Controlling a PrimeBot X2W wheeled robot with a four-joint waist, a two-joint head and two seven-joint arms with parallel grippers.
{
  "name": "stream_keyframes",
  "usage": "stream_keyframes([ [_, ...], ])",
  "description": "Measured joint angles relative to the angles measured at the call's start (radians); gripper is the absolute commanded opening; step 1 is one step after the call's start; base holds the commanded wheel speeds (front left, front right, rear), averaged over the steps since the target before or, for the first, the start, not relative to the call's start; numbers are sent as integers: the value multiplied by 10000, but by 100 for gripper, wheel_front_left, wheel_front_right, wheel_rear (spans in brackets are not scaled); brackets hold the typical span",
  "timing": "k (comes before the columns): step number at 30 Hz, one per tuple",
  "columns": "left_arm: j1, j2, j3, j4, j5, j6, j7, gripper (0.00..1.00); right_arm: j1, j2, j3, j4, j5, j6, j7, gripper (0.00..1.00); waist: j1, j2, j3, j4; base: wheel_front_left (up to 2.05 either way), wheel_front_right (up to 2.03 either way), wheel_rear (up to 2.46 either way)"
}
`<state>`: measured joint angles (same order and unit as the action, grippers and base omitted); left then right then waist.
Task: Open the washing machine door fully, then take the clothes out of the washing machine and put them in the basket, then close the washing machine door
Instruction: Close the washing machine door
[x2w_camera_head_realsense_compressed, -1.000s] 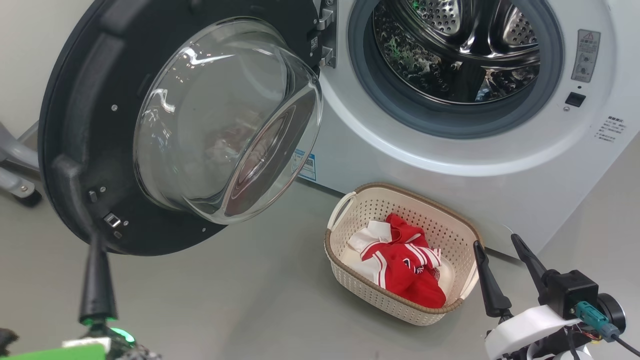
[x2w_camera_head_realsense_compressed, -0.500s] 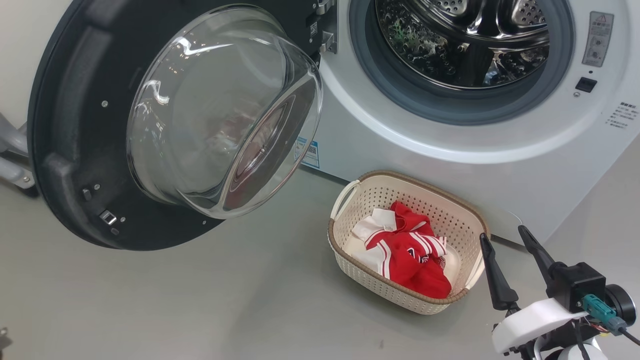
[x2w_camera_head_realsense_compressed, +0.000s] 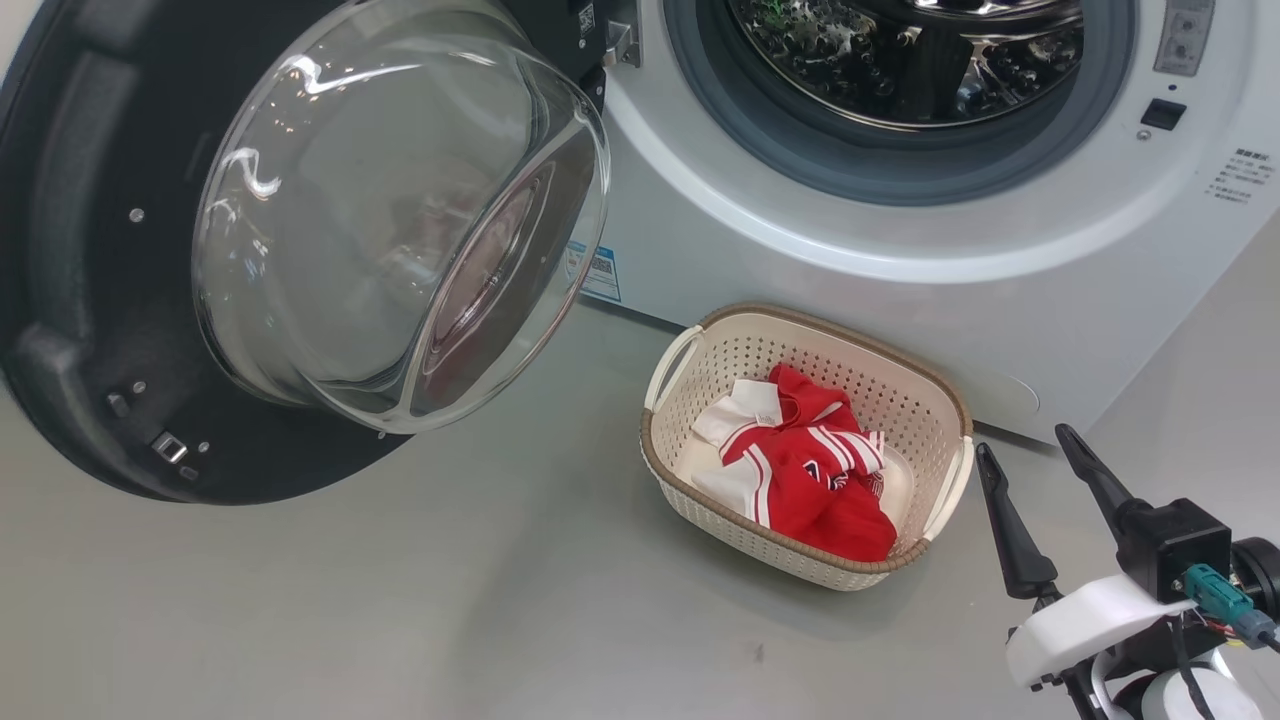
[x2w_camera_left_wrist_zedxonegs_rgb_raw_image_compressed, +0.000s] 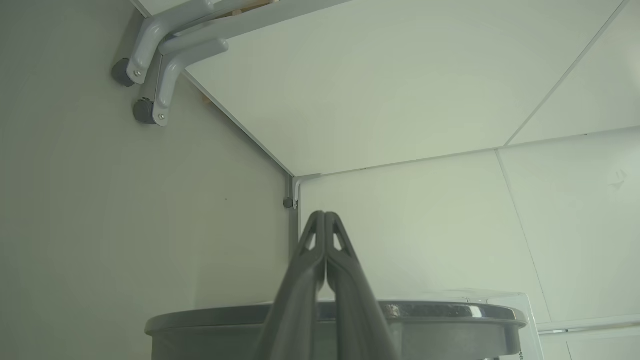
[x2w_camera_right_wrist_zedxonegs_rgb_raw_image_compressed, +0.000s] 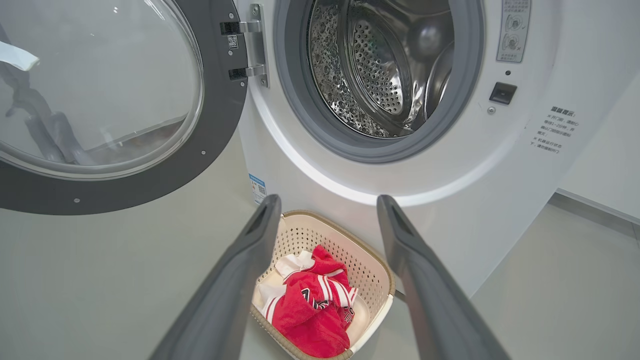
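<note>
The washing machine door (x2w_camera_head_realsense_compressed: 60, 300) stands swung open at the left, its glass bowl (x2w_camera_head_realsense_compressed: 380, 220) bulging toward me. The white washing machine (x2w_camera_head_realsense_compressed: 800, 290) shows a bare steel drum (x2w_camera_right_wrist_zedxonegs_rgb_raw_image_compressed: 380, 75). On the floor in front sits the cream basket (x2w_camera_head_realsense_compressed: 870, 380) with the red and white clothes (x2w_camera_head_realsense_compressed: 820, 490) inside. My right gripper (x2w_camera_head_realsense_compressed: 1025, 441) hangs open and empty just right of the basket, and in its wrist view (x2w_camera_right_wrist_zedxonegs_rgb_raw_image_compressed: 328, 200) it points at the basket (x2w_camera_right_wrist_zedxonegs_rgb_raw_image_compressed: 310, 235) and the clothes (x2w_camera_right_wrist_zedxonegs_rgb_raw_image_compressed: 310, 310). My left gripper (x2w_camera_left_wrist_zedxonegs_rgb_raw_image_compressed: 325, 215) is shut on nothing, beside the door's dark rim (x2w_camera_left_wrist_zedxonegs_rgb_raw_image_compressed: 450, 320).
Grey metal legs with castors (x2w_camera_left_wrist_zedxonegs_rgb_raw_image_compressed: 160, 65) stand against the pale wall to the left of the machine. Grey floor (x2w_camera_head_realsense_compressed: 400, 600) spreads in front of the door and the basket. A small blue label (x2w_camera_head_realsense_compressed: 600, 272) sits low on the machine's front.
The head view has shifted, so everything sits a little higher and further left. My left gripper's finger, seen below the door's edge a second ago, has left that view. The right gripper stays open.
</note>
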<state>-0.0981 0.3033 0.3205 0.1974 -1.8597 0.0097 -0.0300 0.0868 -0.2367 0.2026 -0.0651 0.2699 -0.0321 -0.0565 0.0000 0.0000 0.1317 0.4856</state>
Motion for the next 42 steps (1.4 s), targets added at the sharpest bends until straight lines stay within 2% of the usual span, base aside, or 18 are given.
stream_keyframes([
  [5, -402, 261, -391, 848, 13, 251, 441, 0, -128, -186, 6, -192, -46, 44, 224, 100, 0, 0, 249, -185, 0, 0, 0],
  [18, -1728, 314, -1127, 2067, 33, 96, 1323, 0, -190, -456, -293, -602, -100, 33, 428, 100, 1, 0, 946, -509, 0, 0, 0],
  [23, -1944, 320, -1256, 2581, 35, -121, 1561, 0, -198, -479, -301, -646, -100, 33, 441, 100, 0, 0, 1026, -457, 0, 0, 0],
  [32, -1994, 305, -1327, 3212, -447, -849, 2617, 0, -222, -512, -341, -738, -98, 33, 525, 100, 0, 0, 1081, -309, 0, 0, 0],
  [42, -1993, 247, -1365, 3417, -951, -1202, 3812, 0, -222, -531, -355, -832, -94, 31, 612, 100, 0, 0, 1105, -154, 0, 0, 0],
])
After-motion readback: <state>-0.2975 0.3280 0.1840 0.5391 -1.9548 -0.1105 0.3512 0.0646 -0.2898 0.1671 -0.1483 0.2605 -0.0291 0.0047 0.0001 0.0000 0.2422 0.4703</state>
